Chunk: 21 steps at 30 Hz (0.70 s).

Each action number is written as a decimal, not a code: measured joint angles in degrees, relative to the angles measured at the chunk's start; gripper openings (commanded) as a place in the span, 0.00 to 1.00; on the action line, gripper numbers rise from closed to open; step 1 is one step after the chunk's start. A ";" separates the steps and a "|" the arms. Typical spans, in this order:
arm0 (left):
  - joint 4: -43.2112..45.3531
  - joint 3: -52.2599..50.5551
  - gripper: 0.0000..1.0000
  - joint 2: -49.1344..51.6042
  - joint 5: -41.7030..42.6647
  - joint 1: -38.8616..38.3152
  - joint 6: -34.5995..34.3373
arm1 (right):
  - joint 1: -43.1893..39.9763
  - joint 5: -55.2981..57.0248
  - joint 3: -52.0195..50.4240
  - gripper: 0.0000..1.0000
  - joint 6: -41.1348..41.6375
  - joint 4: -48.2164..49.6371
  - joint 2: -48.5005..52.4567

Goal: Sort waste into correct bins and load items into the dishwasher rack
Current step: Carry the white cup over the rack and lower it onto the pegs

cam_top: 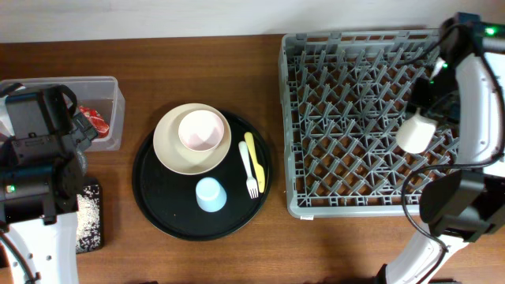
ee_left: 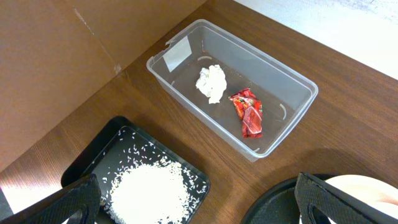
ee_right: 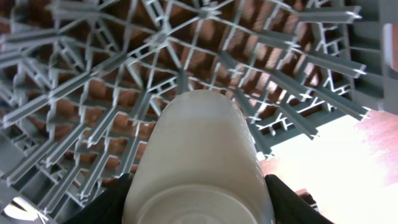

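White plastic first: the white cup point(ee_right: 199, 155) sits clamped between the two dark fingers point(ee_right: 109, 202) of the right gripper point(ee_right: 199, 208), one finger pressed on each side of it, and it reaches out from them toward the grey grid beyond. From overhead it hangs over the right part of the dishwasher rack point(cam_top: 289, 126), near that crate's right wall; whether it touches the pegs cannot be told. Left of the rack, on the round black tray point(cam_top: 158, 197), lie the cream plate point(cam_top: 170, 150) with the pink bowl point(cam_top: 201, 130) in it, the light blue cup point(cam_top: 210, 194) nearer, and the yellow utensil point(cam_top: 254, 158) just beside a white fork point(cam_top: 247, 170). At the far left, the left gripper point(ee_left: 199, 205) hovers with its fingers spread wide and nothing between them, above the wooden table point(cam_top: 355, 244). Beyond it the clear tub point(ee_left: 261, 53) holds the white tissue point(ee_left: 211, 82) and red wrapper point(ee_left: 249, 112), and the black bin point(ee_left: 81, 171) holds the rice grains point(ee_left: 149, 196).
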 measured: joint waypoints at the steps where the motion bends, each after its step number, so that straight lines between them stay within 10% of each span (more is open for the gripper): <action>1: 0.00 0.00 0.99 -0.02 0.00 0.00 0.00 | -1.51 -0.04 0.00 0.52 -0.11 0.00 0.00; 21: 0.00 0.00 0.99 -0.02 0.00 0.00 0.00 | -11.30 -4.72 -9.09 0.52 -6.75 9.73 -0.15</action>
